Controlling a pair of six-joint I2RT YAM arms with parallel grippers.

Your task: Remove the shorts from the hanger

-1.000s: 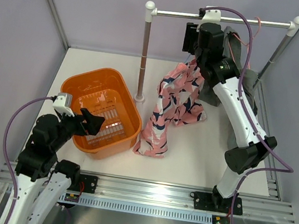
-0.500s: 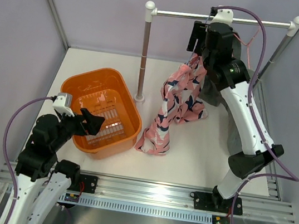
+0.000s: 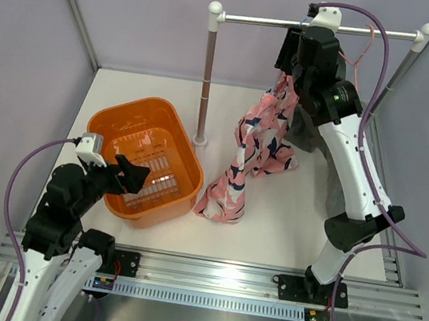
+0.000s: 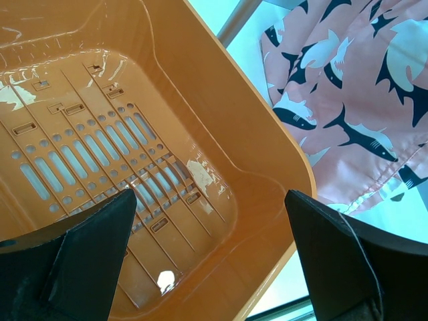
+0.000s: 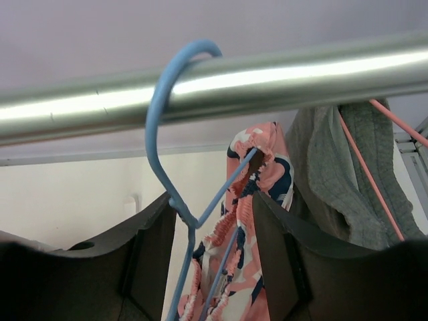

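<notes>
Pink shorts (image 3: 255, 134) on blue hanger (image 5: 155, 114) btwn R gripper (image 5: 212, 200) fingers; can't tell if clamped. L gripper (image 4: 210, 200) fingers wide apart over basket (image 4: 221, 114).

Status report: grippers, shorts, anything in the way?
Left gripper open above basket. Right gripper around hanger neck, grip unclear. Shorts hang on hanger. Grey garment close beside.

blue hanger (image 5: 151, 144) hooked over rail (image 5: 281, 80)

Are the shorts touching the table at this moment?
Touching. The top external view shows the shorts hanging from up by the rail, their lower end crumpled in folds on the table.
</notes>
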